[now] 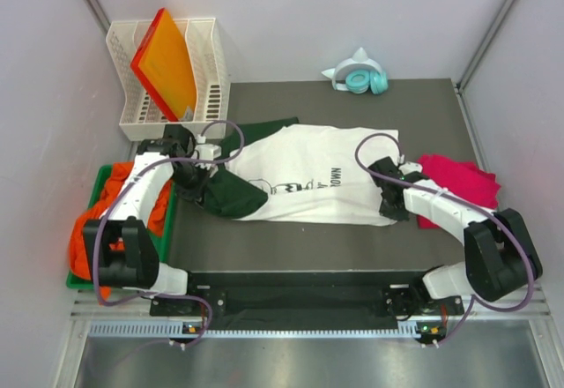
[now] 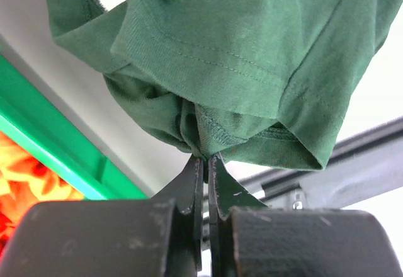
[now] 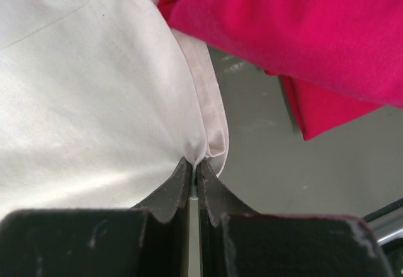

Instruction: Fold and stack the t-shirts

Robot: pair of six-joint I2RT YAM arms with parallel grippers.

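At the far left of the overhead view, a crumpled orange garment sits in a green tray at the left edge of the bench. Behind the tray stands a white rack with an orange board leaning in it.

Just right of the tray, the left hand is clenched on a bunched fold of a white t-shirt's dark green sleeve. Its wrist camera shows the two fingers pressed together with a gathered hem and sleeve pinched between the tips. The green cloth overlaps the left end of the white t-shirt, and a strip of it shows along the white shirt's far left edge.

The white t-shirt lies spread across the middle of the bench, long side running left to right, with dark printing near its left end. Turquoise and white headphones rest at the back edge of the bench, well apart from the clothes.

At the white shirt's right end, the right hand is clenched on its near right corner. The fingertips nip a small pucker of white fabric right at the edge.

Furthest right, a magenta t-shirt lies in a rough pile. Its left side touches the white shirt's right edge.
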